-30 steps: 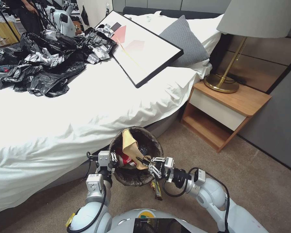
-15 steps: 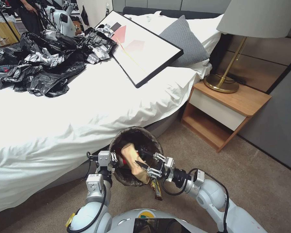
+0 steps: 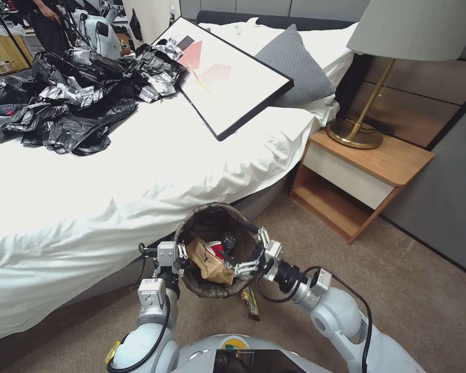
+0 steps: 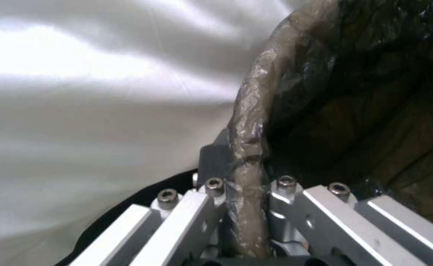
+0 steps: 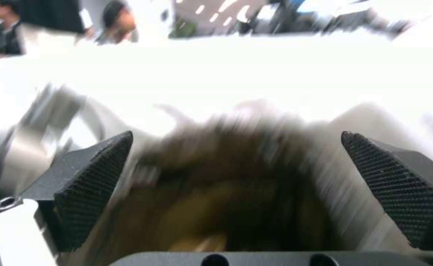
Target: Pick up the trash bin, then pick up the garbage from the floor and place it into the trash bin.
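The left gripper (image 3: pixel 183 253) was clamped on the rim of the trash bin (image 3: pixel 212 290), holding it beside the bed (image 3: pixel 114 191). The right gripper (image 3: pixel 251 254) hung at the bin's other edge, fingers spread and empty. A brown paper bag (image 3: pixel 208 261) lay inside; a snack wrapper (image 3: pixel 250 304) sat on the carpet (image 3: pixel 409 290) below.

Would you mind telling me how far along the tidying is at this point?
Done: the left end effector is clamped on the trash bin's rim, holding it beside the bed, and a brown paper bag plus red-and-white packets lie inside. In hand: the bin's rim; the right end effector is open at the rim. Left: a snack wrapper on the carpet below the bin.
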